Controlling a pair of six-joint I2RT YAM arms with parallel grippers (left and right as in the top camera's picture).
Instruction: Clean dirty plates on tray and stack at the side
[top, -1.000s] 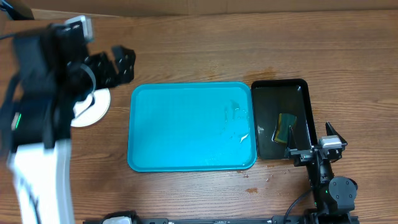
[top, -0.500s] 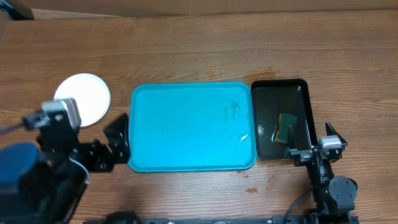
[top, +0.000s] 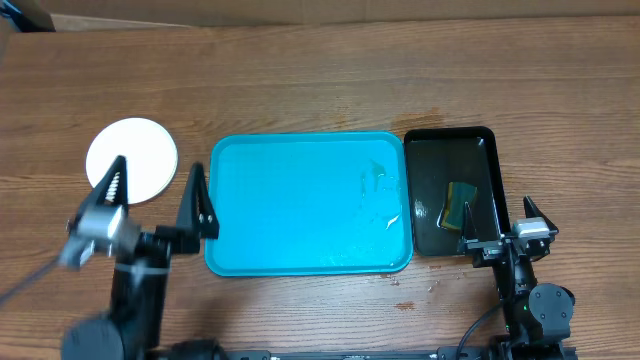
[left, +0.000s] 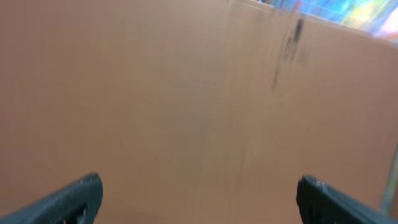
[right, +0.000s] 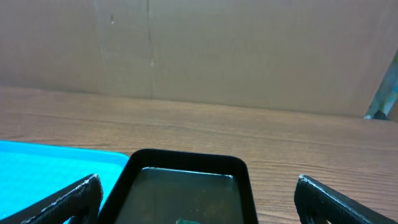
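A white round plate (top: 125, 155) lies on the wooden table, left of the cyan tray (top: 300, 205). The tray holds no plates, only a few water drops near its right side; its corner also shows in the right wrist view (right: 43, 163). My left gripper (top: 158, 165) stands open and empty near the table's front left, its right finger (top: 200, 195) beside the tray's left rim. In the left wrist view the left gripper (left: 199, 198) faces a blurred brown wall. My right gripper (top: 498, 218) (right: 199, 199) is open and empty at the near end of the black tray.
A black rectangular tray (top: 450, 132) (right: 186, 159) of murky water sits right of the cyan tray, with a green-yellow sponge (top: 460, 204) in it. A cardboard wall (right: 236, 50) runs along the table's far edge.
The left arm has swung from over the plate back to the front left of the table, uncovering the plate. The right arm has not moved.
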